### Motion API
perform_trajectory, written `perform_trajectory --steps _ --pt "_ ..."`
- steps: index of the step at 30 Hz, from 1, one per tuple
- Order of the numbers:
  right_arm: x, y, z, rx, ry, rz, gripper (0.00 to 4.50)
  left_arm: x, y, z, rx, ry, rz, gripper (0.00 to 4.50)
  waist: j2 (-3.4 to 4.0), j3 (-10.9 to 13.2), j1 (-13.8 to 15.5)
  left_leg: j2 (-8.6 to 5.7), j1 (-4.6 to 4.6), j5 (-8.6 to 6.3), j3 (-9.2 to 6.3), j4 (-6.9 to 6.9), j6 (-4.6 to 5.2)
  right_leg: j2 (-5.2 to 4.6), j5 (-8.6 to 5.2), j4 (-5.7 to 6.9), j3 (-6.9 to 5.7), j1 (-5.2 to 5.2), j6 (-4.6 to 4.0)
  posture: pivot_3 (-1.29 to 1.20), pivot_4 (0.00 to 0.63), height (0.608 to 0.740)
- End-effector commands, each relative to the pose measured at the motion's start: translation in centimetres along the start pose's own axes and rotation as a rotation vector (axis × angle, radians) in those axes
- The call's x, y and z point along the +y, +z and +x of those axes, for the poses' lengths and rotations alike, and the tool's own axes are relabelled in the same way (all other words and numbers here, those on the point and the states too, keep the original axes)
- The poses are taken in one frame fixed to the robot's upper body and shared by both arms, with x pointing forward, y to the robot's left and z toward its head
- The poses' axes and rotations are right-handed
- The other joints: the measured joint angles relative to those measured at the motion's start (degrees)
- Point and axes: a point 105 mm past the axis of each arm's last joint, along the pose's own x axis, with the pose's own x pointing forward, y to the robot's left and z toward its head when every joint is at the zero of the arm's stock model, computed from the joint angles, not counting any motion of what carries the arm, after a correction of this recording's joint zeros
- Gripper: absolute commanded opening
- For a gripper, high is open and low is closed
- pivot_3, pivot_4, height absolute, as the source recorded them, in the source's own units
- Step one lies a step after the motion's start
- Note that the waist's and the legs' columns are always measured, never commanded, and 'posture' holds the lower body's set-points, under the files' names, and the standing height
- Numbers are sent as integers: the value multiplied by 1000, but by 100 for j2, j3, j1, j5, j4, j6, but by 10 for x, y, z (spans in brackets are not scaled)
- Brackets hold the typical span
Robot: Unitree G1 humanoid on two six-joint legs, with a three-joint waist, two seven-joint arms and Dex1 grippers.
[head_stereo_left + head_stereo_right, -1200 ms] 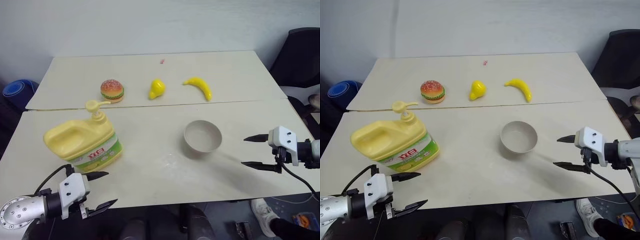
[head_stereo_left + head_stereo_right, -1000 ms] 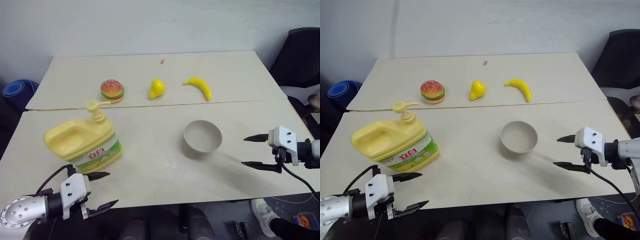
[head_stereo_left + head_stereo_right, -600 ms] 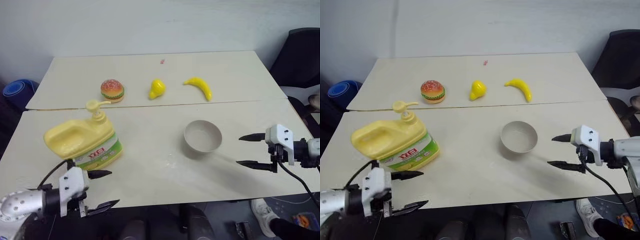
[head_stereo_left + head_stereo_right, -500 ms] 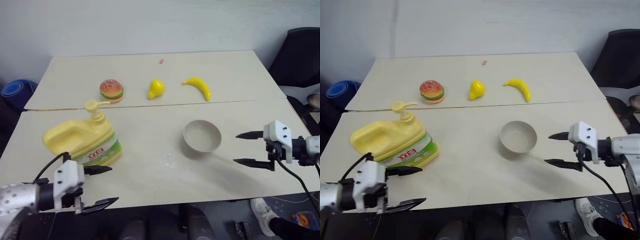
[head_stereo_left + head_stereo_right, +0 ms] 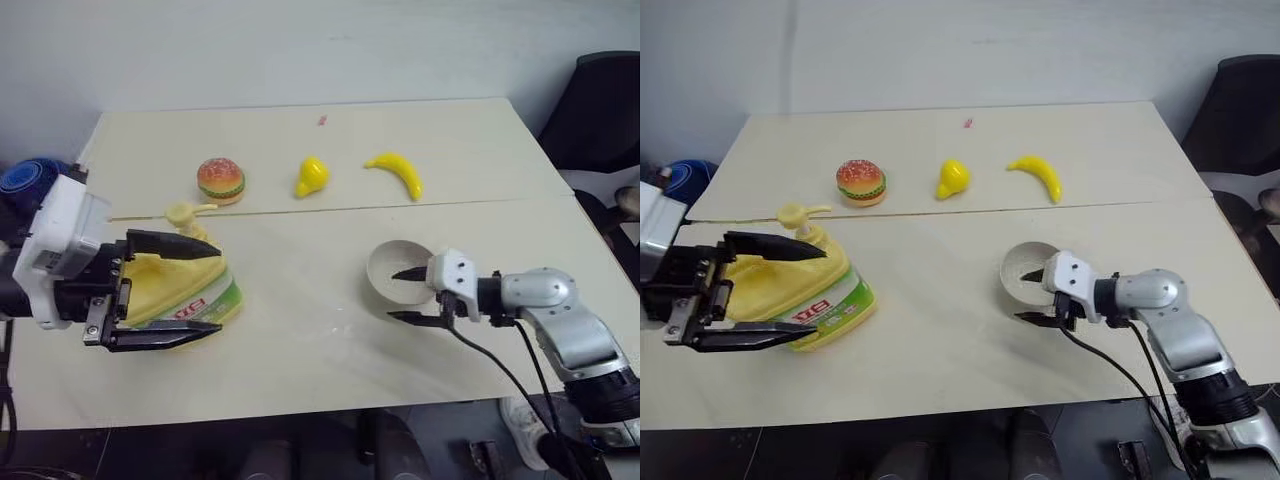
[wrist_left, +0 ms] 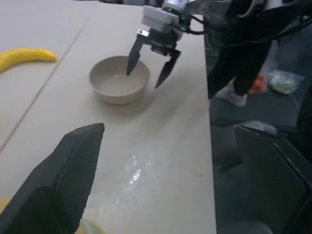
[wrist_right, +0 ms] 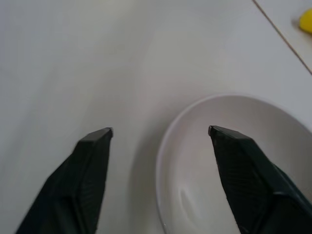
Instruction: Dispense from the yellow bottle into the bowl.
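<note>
Right, calling it as I see it from the console.

Right gripper (image 5: 402, 296): my jaws stand apart with one finger over the bowl's rim and the other outside the wall, nothing clamped yet. I read this as straddling the near wall so I can pinch it and keep the bowl from skating.

Bowl (image 5: 390, 268): right at my right fingertips, upright, apparently empty. It sits well apart from the bottle, so I judge it needs steadying or dragging closer before any pumping makes sense.

Left gripper (image 5: 760, 290): jaws spread wide, holding nothing, raised at the height of the bottle's top. One finger runs just above the jug's shoulder near the pump, the other also high, towards the table's front edge. Whether either finger touches the plastic, I cannot tell.

Yellow bottle (image 5: 825, 295): between and just behind my left fingers, standing on the table (image 5: 300, 340), label facing me. Pump top (image 5: 185, 213) is just past my upper fingertip, spout turned towards the bowl's side, which suits a press from above.

Toy burger (image 5: 222, 180), pear (image 5: 312, 176), banana (image 5: 395, 173): far beyond both grippers on the rear table, out of my way.

Step in hand: I judge this as setting up, bowl secured first, pump pressed after.
</note>
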Motion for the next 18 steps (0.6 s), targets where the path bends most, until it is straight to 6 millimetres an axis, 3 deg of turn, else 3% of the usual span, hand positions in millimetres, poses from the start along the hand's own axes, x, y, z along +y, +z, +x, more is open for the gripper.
perform_trajectory --steps 1,8,18 --pt "-3 0 5 26 -34 -6 2180 -3 6 3 25 -50 56 4500 0 0 -9 0 1 -1 -1 0 -1 0 0 1 -1 0 -1 0 150 740" --pt "7 -14 12 71 -37 33 2180 -3 12 8 24 -75 85 4500 0 0 -101 6 0 0 -4 7 -10 -3 0 6 -24 6 -1 0 150 740" --pt "4 -16 32 33 -89 68 2180 -1 10 11 36 -73 108 4500 -1 1 -117 12 14 14 -3 8 -34 -2 0 34 -22 6 0 0 150 740"
